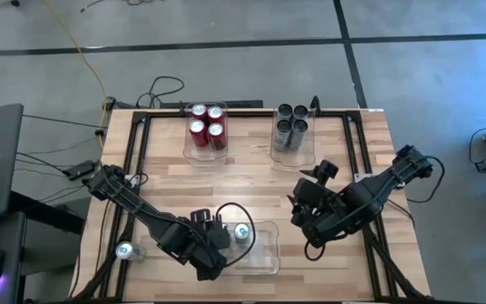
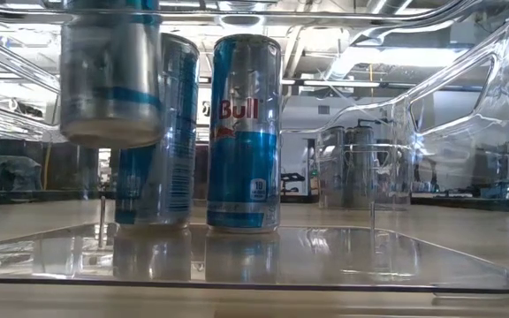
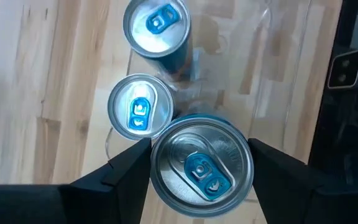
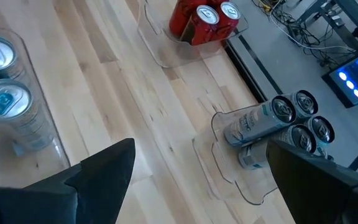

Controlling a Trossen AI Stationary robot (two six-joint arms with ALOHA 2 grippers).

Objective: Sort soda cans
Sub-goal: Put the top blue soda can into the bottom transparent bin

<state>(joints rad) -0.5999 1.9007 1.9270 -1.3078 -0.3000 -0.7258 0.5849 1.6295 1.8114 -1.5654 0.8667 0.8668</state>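
At the table's far edge, four red cans (image 1: pixel 207 124) and four dark grey cans (image 1: pixel 291 123) fill their clear plastic bins (image 1: pixel 189 143). Two silver-blue cans (image 3: pixel 140 107) stand in the near bin (image 1: pixel 268 253); the left gripper (image 3: pixel 197 165) holds a third silver-blue can (image 3: pixel 199 163) above it, a fourth can (image 1: pixel 126 250) waits at the table's left edge, and the right gripper (image 4: pixel 197 180) hangs wide open.

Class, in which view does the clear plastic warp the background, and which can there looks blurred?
Low view: the clear plastic bin bends and mirrors the room behind; the raised silver-blue can nearest the camera is soft, while the standing blue can is sharp.

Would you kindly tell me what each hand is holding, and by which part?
The left hand grips a silver-white, blue-marked metal soda can by its sides near the top, lifted. The right hand is open, holding nothing.
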